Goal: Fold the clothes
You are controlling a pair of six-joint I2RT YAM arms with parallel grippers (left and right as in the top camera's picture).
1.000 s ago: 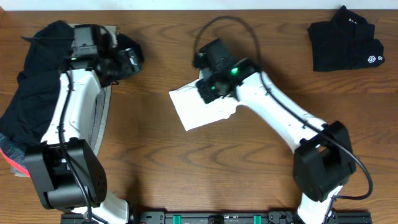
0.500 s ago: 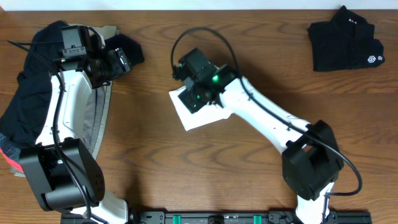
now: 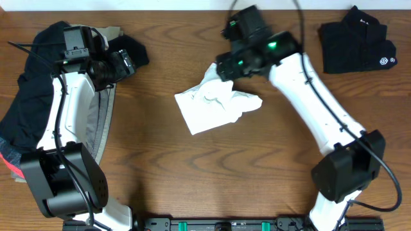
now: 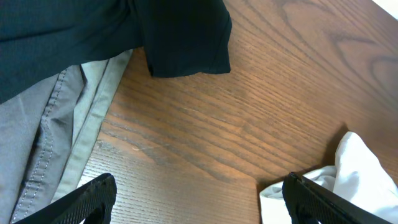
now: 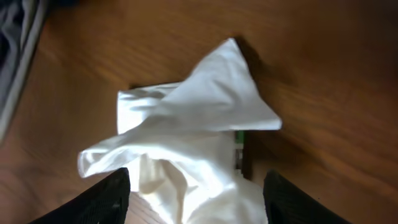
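Note:
A white garment (image 3: 215,106) lies rumpled near the table's middle, with one corner raised toward the back. It also shows in the right wrist view (image 5: 193,124) and at the lower right of the left wrist view (image 4: 351,171). My right gripper (image 3: 226,67) (image 5: 196,199) is open and empty, just behind and above the white garment. My left gripper (image 3: 125,62) (image 4: 199,202) is open and empty over bare wood, next to a dark garment's sleeve (image 4: 186,37). A pile of dark clothes (image 3: 32,96) lies at the far left.
A folded black shirt (image 3: 356,42) with a white logo lies at the back right corner. A grey garment (image 3: 106,119) (image 4: 43,137) sticks out from under the dark pile. A red-edged item (image 3: 13,163) lies at the left edge.
My right arm has moved up and to the right, off the white garment. The garment is now more rumpled, with a corner pulled toward the back right. The left arm shifted slightly left earlier, then held.

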